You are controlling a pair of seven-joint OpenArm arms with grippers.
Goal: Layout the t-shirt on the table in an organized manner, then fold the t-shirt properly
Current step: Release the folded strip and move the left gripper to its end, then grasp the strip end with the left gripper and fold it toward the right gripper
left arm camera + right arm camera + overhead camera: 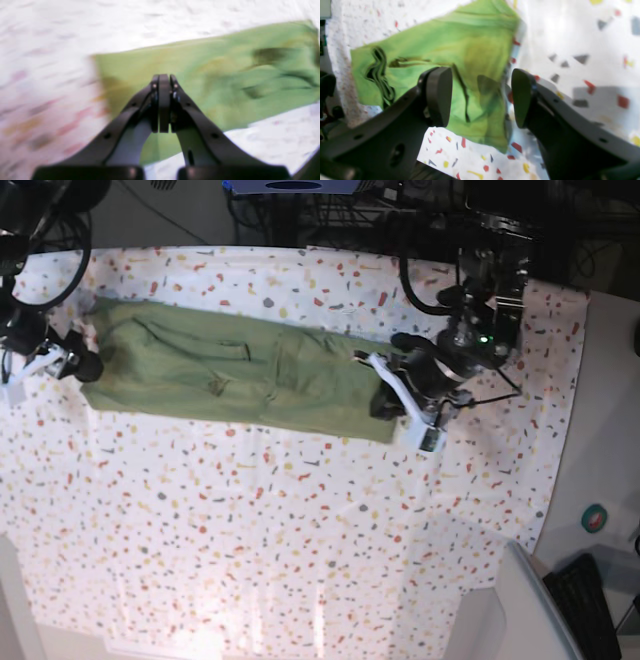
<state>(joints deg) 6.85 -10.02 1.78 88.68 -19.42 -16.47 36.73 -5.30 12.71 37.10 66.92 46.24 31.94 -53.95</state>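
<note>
Across the far half of the large flat counter (pixel 300 510), which is covered with a white cloth speckled in red, orange, yellow and grey flecks, lies the plain olive-green soft cotton t-shirt (pixel 240 370). It is folded into a long narrow band that runs from near the left side of the counter to a bit right of the center, with some wrinkles and creases near its middle.

At one end of the band, the left hand (pixel 163 80) is above the short edge of the t-shirt. Its two black jaws are pressed fully together, and I see no cloth between them. The left wrist picture is blurred, so I cannot tell if the tips touch the fabric.

At the other end, the right hand (pixel 481 96) is over the corner of the t-shirt. Its jaws stand wide apart, with the green cloth and a bit of speckled counter visible in the gap, and it grips nothing. From the base view this hand is at the very edge of the garment.
</note>
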